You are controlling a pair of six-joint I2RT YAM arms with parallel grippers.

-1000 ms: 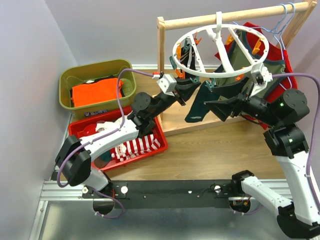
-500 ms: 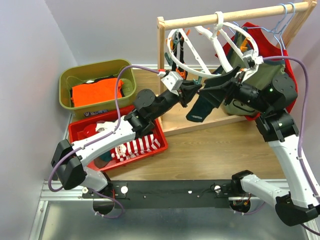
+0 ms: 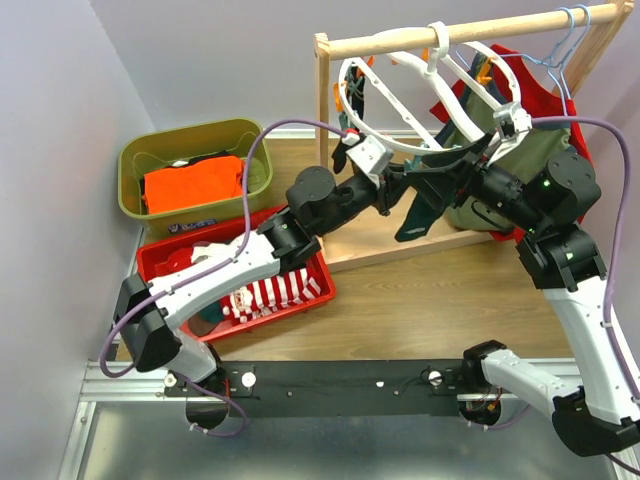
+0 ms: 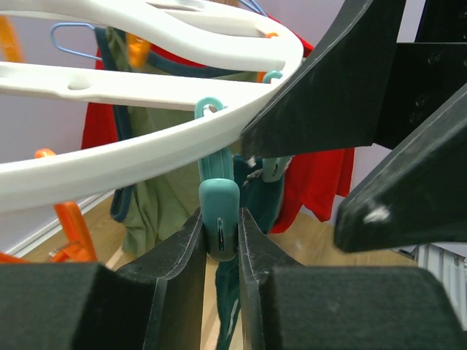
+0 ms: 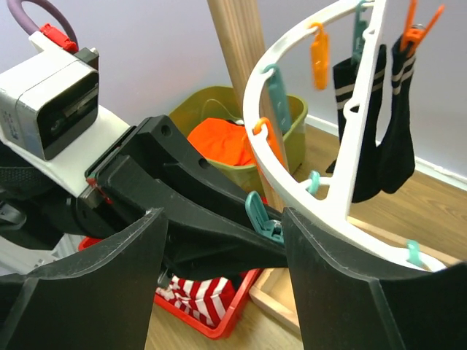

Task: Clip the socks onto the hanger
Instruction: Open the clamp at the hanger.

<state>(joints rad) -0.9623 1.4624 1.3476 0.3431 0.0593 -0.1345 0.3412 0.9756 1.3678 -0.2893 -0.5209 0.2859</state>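
Squeezing the teal clip (image 4: 219, 208) between its two fingers, the left end effector (image 4: 219, 240) is clenched on the handle part of this clip. The clip hangs with its long axis nearly upright from the rim of the hanger (image 4: 109, 157). The teal sock (image 3: 424, 212) hangs straight down just under the clip, so it lies below the left end effector and a little beyond it; whether the clip mouth already bites it, I cannot tell. The right end effector (image 5: 225, 219) comes from the opposite side, released, with fingers spread wide and holding nothing, and the left fingers with the clip stand between them. I judge the left arm to be the nearer one for the coming move. One second ago the hanger was level; now it tips steeply under the wooden rail (image 3: 365, 44), and both arms have stayed at about the same height.
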